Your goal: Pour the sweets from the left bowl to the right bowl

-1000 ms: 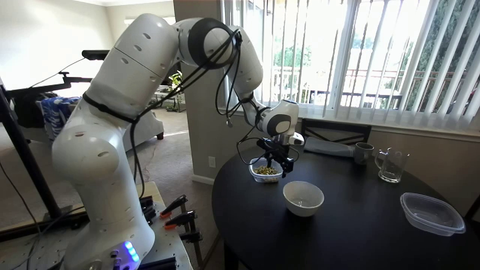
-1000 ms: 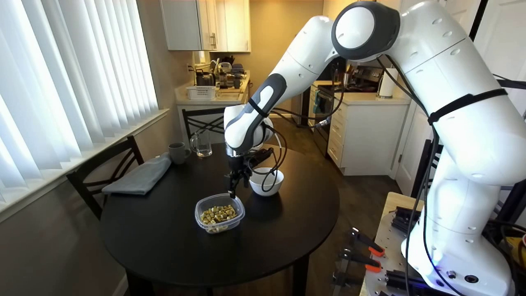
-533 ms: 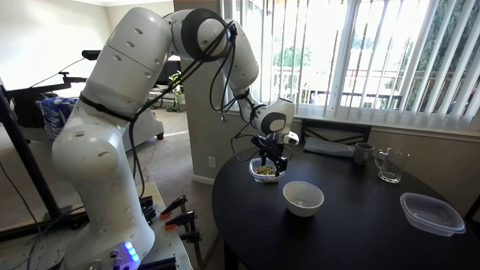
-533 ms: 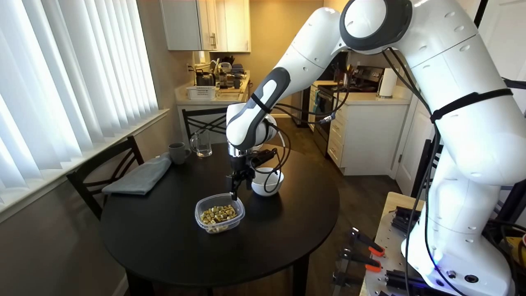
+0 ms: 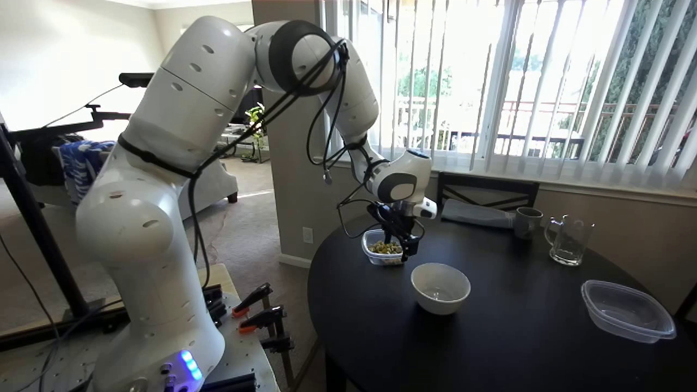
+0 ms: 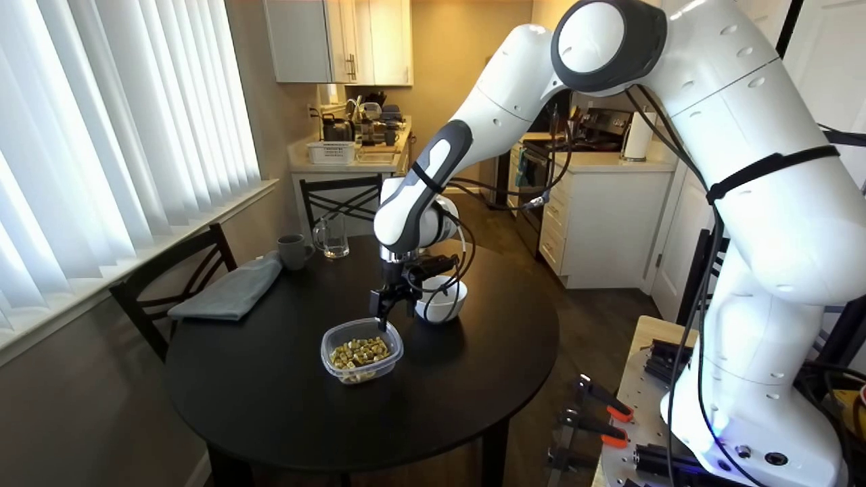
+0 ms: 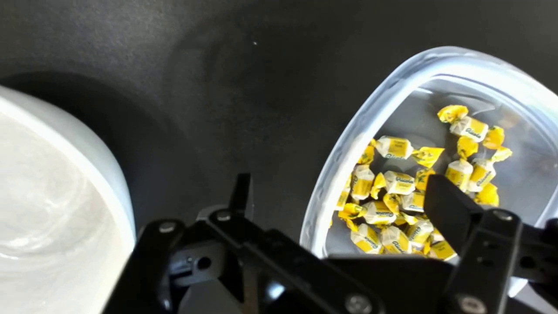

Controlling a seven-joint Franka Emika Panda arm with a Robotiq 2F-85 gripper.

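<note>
The left bowl [image 5: 379, 259] is a translucent container on the black table; it also shows in an exterior view [image 6: 380, 369] and the wrist view [image 7: 344, 152]. It holds the sweets [image 7: 394, 185], wrapped in yellow and white. The right bowl [image 5: 440, 306], opaque white and beside it, shows at the left of the wrist view [image 7: 98, 152]. My gripper [image 7: 342, 194] is open and empty above the left bowl's near-side rim. One finger stands outside the rim, the other above the sweets, with the wall between them. Whether a finger touches the bowl I cannot tell.
A flat clear plastic container [image 5: 626, 313] lies on the table. A glass mug [image 5: 569, 245], a grey mug [image 6: 293, 252] and a folded cloth [image 6: 230, 289] stand or lie near the window side. Loose cables [image 5: 354, 201] hang around the wrist.
My gripper has hardly moved. The bowls and sweets have not moved.
</note>
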